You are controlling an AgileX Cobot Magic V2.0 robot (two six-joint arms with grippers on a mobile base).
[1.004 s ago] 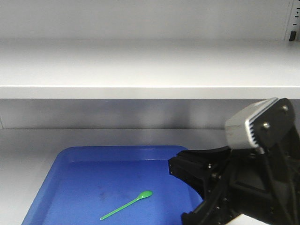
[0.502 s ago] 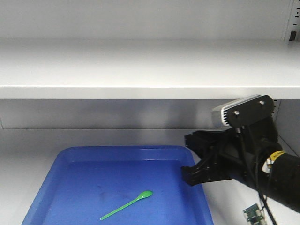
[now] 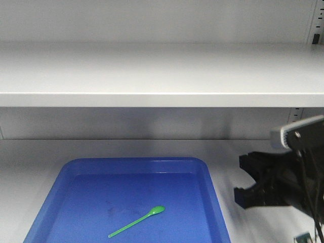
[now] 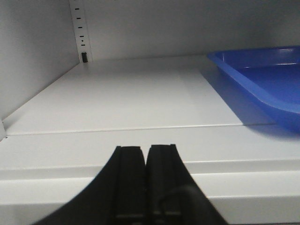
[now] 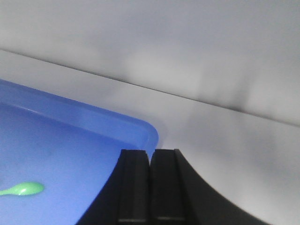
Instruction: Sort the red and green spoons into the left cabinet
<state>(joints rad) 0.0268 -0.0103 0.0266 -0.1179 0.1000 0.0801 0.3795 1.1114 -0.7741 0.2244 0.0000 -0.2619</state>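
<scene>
The green spoon lies flat in the blue tray on the lower shelf of the grey-white cabinet. Its bowl also shows in the right wrist view. The red spoon is not in view. My right gripper is to the right of the tray, off its right rim. In the right wrist view it is shut and empty, near the tray's far right corner. My left gripper is shut and empty at the shelf's front edge, left of the tray.
An upper shelf overhangs the tray. A slotted upright stands in the back left corner and another at the top right. Bare shelf lies left of the tray.
My right arm has moved right, from over the tray's right part to beside it. The green spoon has not moved.
</scene>
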